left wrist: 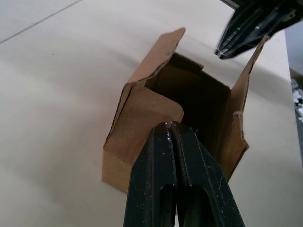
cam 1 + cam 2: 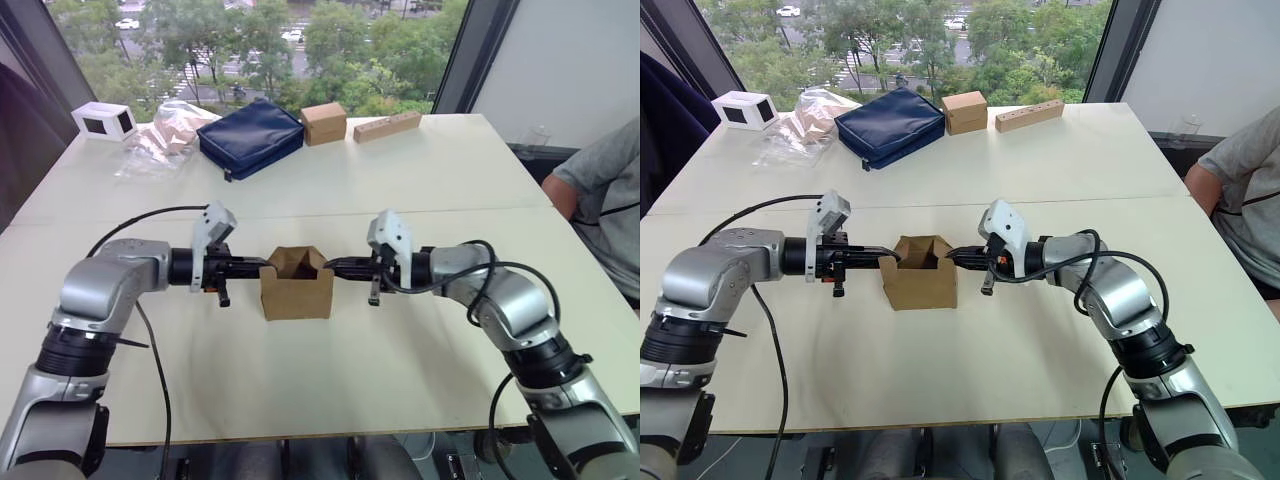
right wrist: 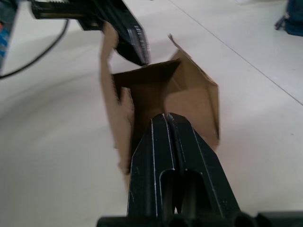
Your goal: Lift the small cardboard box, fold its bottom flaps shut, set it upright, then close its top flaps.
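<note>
The small cardboard box (image 2: 297,290) stands upright at the table's middle with its open end up. Its top flaps (image 1: 163,47) stick up around the opening, and the inside is dark and empty. The bottom flaps are hidden under the box. My left gripper (image 2: 262,265) is shut, holding nothing, its tip resting on the rounded left flap (image 1: 147,106) at the rim. Opposite it, my right gripper (image 2: 330,265) is shut too, its tip at the right flap (image 3: 194,94). The two tips face each other across the opening.
Along the far edge lie a white box (image 2: 103,120), a clear plastic bag (image 2: 165,135), a navy pouch (image 2: 250,137), a squat brown box (image 2: 323,122) and a long tan block (image 2: 387,126). A person (image 2: 600,200) sits at the table's right side.
</note>
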`<state>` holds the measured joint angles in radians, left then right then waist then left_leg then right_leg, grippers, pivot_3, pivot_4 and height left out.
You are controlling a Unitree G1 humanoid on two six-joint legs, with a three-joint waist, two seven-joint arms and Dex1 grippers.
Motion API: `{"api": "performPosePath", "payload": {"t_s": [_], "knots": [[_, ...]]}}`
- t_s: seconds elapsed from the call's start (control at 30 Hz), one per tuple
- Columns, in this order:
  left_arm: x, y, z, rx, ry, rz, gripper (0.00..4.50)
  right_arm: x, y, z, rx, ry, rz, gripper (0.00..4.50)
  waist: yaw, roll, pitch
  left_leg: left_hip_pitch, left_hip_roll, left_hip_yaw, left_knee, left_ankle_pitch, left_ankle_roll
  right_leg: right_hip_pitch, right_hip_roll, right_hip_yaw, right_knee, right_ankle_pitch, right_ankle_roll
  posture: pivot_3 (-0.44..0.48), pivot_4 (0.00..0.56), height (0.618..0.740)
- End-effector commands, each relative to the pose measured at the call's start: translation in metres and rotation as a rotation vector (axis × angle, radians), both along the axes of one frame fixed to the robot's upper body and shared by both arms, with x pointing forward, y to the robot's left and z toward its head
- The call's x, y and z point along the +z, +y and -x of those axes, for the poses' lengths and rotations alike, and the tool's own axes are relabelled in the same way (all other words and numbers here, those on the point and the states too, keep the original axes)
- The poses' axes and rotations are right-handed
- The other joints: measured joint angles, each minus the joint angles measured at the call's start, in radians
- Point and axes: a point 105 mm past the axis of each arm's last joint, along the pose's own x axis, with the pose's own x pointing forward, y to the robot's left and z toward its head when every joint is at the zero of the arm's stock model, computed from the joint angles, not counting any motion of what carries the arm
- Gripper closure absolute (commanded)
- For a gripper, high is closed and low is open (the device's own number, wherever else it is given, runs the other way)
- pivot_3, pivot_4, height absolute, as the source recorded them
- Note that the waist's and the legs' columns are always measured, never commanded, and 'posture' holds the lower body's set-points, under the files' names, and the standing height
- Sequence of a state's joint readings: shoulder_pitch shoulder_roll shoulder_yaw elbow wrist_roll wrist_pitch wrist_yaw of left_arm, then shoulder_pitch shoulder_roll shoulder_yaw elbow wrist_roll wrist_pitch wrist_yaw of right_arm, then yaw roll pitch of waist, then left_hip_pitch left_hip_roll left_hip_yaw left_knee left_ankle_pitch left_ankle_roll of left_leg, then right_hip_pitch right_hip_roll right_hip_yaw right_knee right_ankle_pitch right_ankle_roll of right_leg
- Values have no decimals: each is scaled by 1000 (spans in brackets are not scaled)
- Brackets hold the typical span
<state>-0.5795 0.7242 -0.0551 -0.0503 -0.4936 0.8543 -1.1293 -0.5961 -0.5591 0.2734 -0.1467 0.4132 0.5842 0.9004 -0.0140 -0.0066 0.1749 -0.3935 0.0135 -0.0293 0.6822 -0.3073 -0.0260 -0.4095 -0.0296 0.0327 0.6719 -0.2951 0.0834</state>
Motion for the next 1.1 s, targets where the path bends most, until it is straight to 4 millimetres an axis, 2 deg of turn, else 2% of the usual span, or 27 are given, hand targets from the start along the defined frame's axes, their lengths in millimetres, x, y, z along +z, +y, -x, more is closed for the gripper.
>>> {"api": "performPosePath", "payload": {"t_s": [0.03, 0.33, 0.63, 1.1], "knots": [[-2, -3, -2, -23, -57, -72, 4444, 5, 8, -1, 39, -50, 2, 4500, 0, 0, 0, 0, 0, 0, 0, 0, 0, 0, 0, 0, 0, 0, 0, 0, 150, 740], [-8, -5, -2, -27, -54, -86, 4444, -10, 13, -8, 33, -47, 55, 4500, -1, 0, 0, 0, 0, 0, 0, 0, 0, 0, 0, 0, 0, 0, 0, 0, 150, 740], [-15, -2, -5, -8, -66, -111, 4444, -10, 16, -8, 36, -54, 50, 4500, -1, 0, 0, 0, 0, 0, 0, 0, 0, 0, 0, 0, 0, 0, 0, 0, 150, 740], [-14, 0, -9, 12, -74, -117, 4444, -7, 12, -14, 6, -64, 37, 4500, -1, 0, 0, 1, 0, 0, 0, 0, 0, 0, 0, 0, 0, 0, 0, 0, 150, 740]]}}
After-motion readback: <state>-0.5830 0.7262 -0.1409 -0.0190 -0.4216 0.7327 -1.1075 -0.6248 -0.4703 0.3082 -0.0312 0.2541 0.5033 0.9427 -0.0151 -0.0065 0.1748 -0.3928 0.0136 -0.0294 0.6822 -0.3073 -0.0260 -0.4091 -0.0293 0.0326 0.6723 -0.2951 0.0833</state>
